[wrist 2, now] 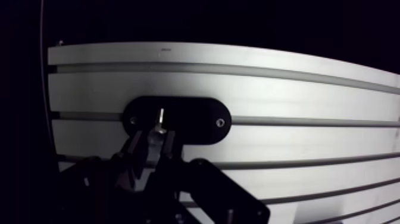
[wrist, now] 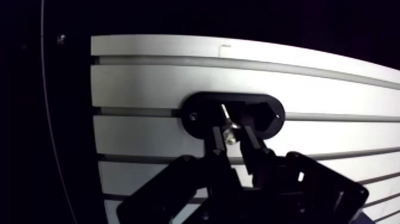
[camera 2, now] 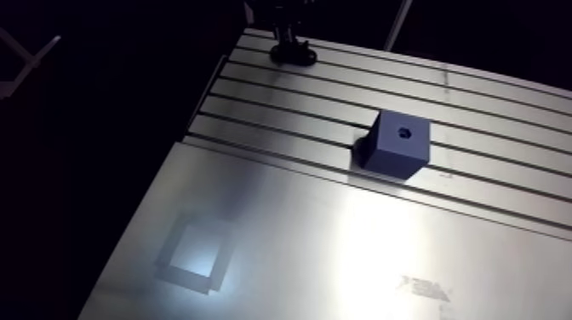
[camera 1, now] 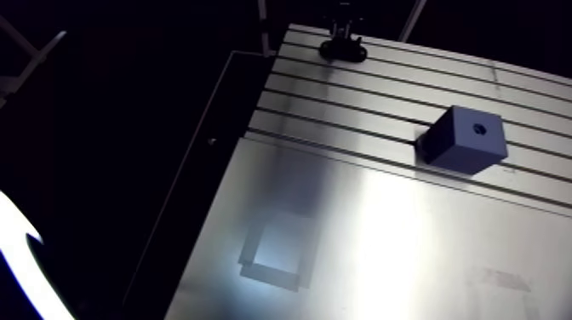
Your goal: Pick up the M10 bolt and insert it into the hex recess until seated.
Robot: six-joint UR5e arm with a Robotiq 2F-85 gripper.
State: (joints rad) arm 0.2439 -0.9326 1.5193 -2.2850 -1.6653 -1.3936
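Shiny grey slotted aluminium table (camera 1: 340, 221) fills the arm view, with dark all around it. At the far edge we see the two-fingered black gripper (camera 1: 342, 38) hanging low over a small black oval holder (camera 1: 330, 53). A dark blue cube block (camera 1: 464, 140) sits on the slots well apart from the gripper, several slots closer to us and off to one side. On its top face is a small dark hex recess (camera 1: 479, 129), and it opens upward. Nothing is in it yet.

Next we look at the wrist view. The black oval holder lies flat on the table right under the gripper. A thin silver M10 bolt (wrist: 229, 130) stands up from the middle of the holder, right between the two fingers (wrist: 255, 140). Its long side runs from the finger tips down toward the holder, leaning a little. The fingers are pulled in snug on both sides of it, so we think they are pinching the bolt (we cannot see a gap on either side). It looks like the bolt is not lifted away from the holder yet.

We think the picking-up step is in hand. The bolt must next go up and out, then across the slots to the blue block. It should stay pointing down, because the hole faces up. If it leans, it may catch on the rim.
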